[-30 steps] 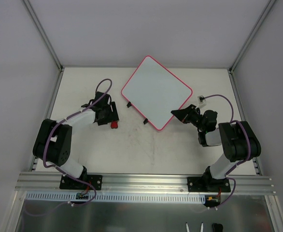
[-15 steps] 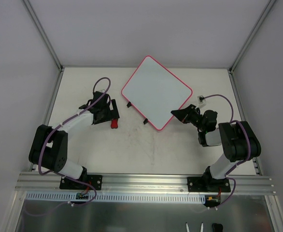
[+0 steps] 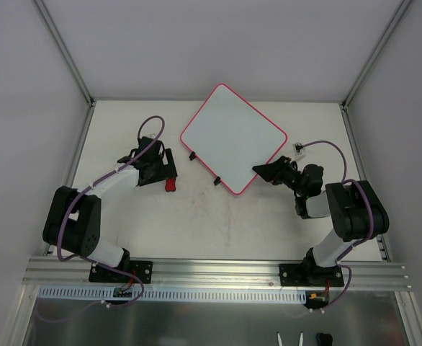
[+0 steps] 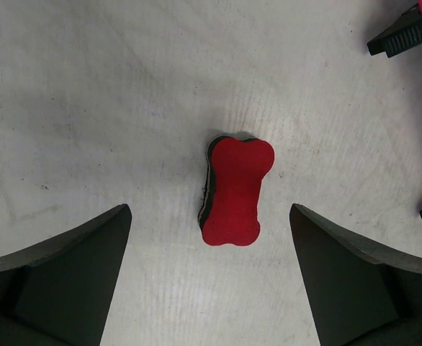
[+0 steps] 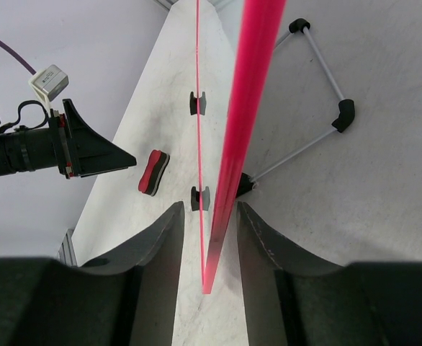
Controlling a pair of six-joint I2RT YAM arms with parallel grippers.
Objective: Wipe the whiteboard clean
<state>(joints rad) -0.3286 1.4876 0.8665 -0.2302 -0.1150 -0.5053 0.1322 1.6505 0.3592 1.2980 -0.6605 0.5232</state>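
Observation:
The whiteboard (image 3: 232,137), white with a red-pink rim, lies askew at the back middle of the table; its face looks blank. In the right wrist view its rim (image 5: 248,86) runs edge-on between the jaws. My right gripper (image 3: 258,170) (image 5: 210,205) straddles the board's near right corner, open, with a gap beside the rim. The red bow-shaped eraser (image 3: 171,185) (image 4: 236,191) (image 5: 153,173) lies flat on the table left of the board. My left gripper (image 3: 169,169) (image 4: 209,209) hovers just over it, open wide, its fingers well apart from it on both sides.
Two black clips (image 3: 193,156) (image 3: 216,180) stick out from the board's near left edge. A thin wire stand (image 5: 326,79) with black tips lies under the board. Enclosure walls close the back and sides; a metal rail (image 3: 218,272) runs along the near edge.
My left gripper has opened wide and drawn back a little from the eraser, which stays on the table. My right gripper's jaws have parted from the whiteboard's rim.

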